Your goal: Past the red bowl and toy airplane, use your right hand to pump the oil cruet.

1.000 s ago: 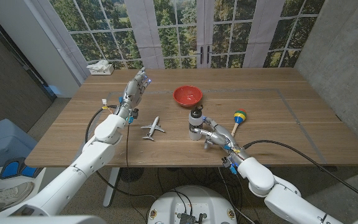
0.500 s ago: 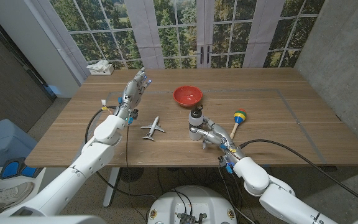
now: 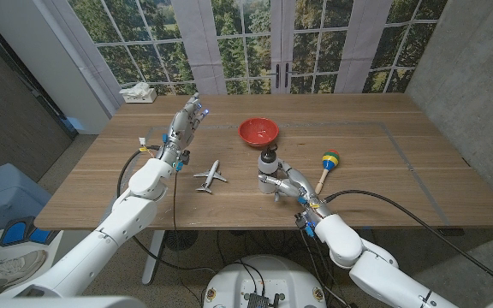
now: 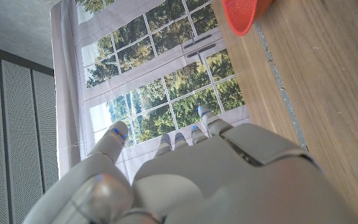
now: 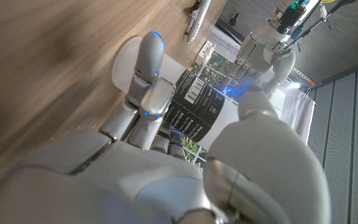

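Note:
The oil cruet [image 3: 268, 171], a small bottle with a black pump top and a dark label, stands mid-table, nearer me than the red bowl [image 3: 258, 131]. My right hand [image 3: 285, 183] grips it from its right side. In the right wrist view the fingers [image 5: 145, 87] curl round the labelled cruet [image 5: 194, 106] with the thumb on the other side. The white toy airplane [image 3: 210, 176] lies to the cruet's left. My left hand [image 3: 184, 124] is raised over the table's left part, fingers apart and holding nothing. The left wrist view has that hand [image 4: 197, 177] and the bowl [image 4: 244, 14].
A coloured maraca [image 3: 327, 162] lies just right of my right hand. A tissue box [image 3: 138, 93] sits at the far left corner. The airplane [image 5: 197, 15] shows beyond the fingers in the right wrist view. Windows stand behind the table [image 3: 383, 171].
My right arm has edged left and the hand has drawn closer round the cruet. The left arm, bowl and airplane have not moved.

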`<action>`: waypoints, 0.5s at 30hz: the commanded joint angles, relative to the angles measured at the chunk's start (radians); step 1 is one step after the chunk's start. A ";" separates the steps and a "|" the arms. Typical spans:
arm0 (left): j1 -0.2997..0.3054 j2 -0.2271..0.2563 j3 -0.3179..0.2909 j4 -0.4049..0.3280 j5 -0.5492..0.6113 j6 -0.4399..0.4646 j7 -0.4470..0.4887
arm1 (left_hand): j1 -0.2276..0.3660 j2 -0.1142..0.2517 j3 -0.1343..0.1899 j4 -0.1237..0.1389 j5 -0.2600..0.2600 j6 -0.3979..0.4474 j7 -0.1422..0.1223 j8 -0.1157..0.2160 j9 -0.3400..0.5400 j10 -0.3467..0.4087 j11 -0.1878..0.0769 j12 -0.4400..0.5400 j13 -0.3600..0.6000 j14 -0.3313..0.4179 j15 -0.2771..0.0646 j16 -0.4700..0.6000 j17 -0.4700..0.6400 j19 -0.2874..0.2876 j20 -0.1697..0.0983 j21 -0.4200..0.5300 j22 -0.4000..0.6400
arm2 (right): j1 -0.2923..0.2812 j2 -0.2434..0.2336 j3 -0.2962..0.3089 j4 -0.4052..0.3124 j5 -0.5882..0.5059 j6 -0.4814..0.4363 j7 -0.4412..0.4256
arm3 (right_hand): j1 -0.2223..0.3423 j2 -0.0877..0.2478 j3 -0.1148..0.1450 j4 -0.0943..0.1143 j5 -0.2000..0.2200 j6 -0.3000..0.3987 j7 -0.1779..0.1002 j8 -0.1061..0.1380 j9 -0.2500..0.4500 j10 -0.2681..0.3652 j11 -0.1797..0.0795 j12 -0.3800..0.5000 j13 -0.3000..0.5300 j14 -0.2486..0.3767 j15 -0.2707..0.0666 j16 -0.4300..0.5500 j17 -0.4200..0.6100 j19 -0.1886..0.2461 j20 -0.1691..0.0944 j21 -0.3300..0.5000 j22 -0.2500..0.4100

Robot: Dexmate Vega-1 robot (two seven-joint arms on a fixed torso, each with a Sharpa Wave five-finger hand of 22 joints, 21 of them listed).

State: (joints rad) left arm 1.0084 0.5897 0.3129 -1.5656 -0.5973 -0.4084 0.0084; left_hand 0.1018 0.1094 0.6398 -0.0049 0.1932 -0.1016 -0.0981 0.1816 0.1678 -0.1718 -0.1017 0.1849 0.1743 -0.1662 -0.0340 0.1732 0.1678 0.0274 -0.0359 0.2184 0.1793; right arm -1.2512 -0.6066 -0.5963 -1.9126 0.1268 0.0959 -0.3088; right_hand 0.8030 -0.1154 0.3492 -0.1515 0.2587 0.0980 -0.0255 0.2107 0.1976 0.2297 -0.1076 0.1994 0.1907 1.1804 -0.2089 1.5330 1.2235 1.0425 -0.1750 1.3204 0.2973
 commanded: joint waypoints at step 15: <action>0.004 0.002 -0.005 -0.005 -0.012 -0.002 -0.008 | 0.000 0.046 -0.004 -0.011 0.004 0.005 -0.001 0.003 0.003 -0.021 -0.007 0.003 0.003 -0.062 -0.087 0.003 -0.001 0.008 -0.047 0.005 0.002 | 0.044 0.094 -0.040 0.092 -0.012 0.022 -0.069 | 0.110 0.099 0.056 -0.008 -0.053 0.275 -0.094 0.083 0.009 0.196 -0.006 0.047 0.010 -0.013 -0.003 -0.013 0.003 -0.039 0.000 0.081 0.009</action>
State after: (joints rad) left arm 1.0070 0.5904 0.3106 -1.5651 -0.6043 -0.4097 0.0019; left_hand 0.1018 0.1094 0.6360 -0.0088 0.1932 -0.1016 -0.0981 0.1815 0.1678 -0.1718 -0.1016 0.1849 0.1743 -0.1662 -0.0340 0.1732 0.1678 0.0273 -0.0359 0.2184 0.1792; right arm -1.2284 -0.5542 -0.6244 -1.8878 0.0903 0.0458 -0.3755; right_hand 0.8743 -0.0441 0.3856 -0.1542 0.2204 0.3021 -0.1137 0.2727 0.2026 0.3766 -0.1090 0.2346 0.1968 1.1681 -0.2073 1.5219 1.2244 1.0171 -0.1639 1.3791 0.2985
